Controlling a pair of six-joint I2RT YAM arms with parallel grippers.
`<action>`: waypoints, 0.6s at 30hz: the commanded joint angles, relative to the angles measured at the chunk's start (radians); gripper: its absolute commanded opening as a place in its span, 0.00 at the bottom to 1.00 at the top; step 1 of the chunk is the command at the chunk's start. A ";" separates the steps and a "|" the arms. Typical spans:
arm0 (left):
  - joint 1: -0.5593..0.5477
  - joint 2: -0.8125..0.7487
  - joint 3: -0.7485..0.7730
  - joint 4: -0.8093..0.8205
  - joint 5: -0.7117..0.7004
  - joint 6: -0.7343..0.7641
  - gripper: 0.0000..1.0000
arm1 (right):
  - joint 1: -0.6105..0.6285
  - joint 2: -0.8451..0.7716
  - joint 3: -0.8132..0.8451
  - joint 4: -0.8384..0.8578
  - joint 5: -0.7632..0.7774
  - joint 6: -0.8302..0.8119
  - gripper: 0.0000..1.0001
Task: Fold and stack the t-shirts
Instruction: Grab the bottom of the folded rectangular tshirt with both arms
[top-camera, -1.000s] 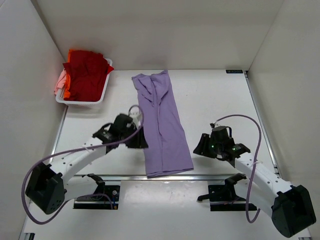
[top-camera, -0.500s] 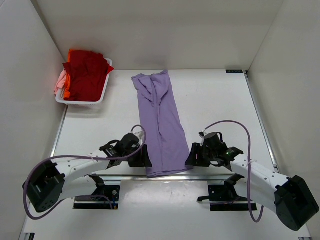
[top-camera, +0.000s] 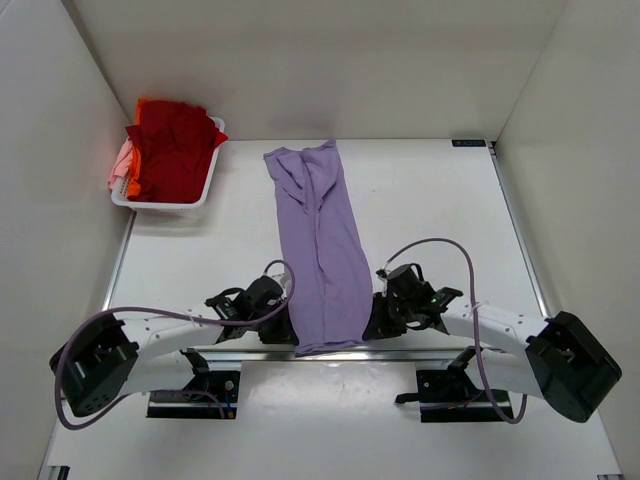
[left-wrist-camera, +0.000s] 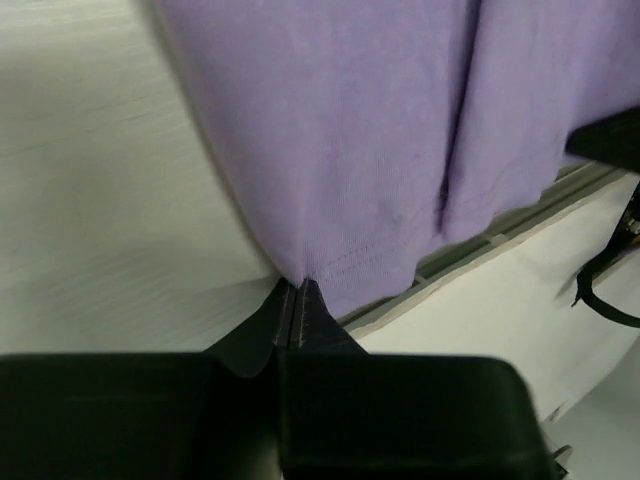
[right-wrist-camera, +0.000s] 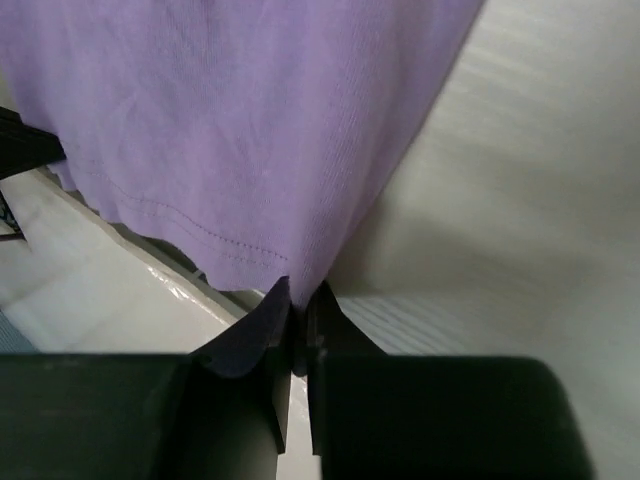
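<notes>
moved: both grippers have swung inward and closed.
left gripper: pinching the left hem corner of the long lavender-purple soft cloth t-shirt.
t-shirt: flat, lengthwise, hem between the grippers.
right gripper: pinching the right hem corner.
step: probably straightening the hem.
next: draw both corners back along the table, then let go.

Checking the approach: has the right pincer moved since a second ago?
Yes: right pincer slid left, from clear of the purple shirt to its near right corner, shut on it.
</notes>
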 joint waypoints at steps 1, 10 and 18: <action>-0.027 0.037 0.016 -0.056 -0.015 0.029 0.00 | 0.047 0.033 0.005 -0.045 0.035 0.017 0.01; -0.012 -0.120 -0.038 -0.204 0.003 0.040 0.00 | 0.141 -0.003 0.016 -0.146 0.001 0.049 0.01; 0.205 -0.086 0.168 -0.287 0.018 0.185 0.00 | -0.029 0.068 0.261 -0.301 -0.020 -0.109 0.00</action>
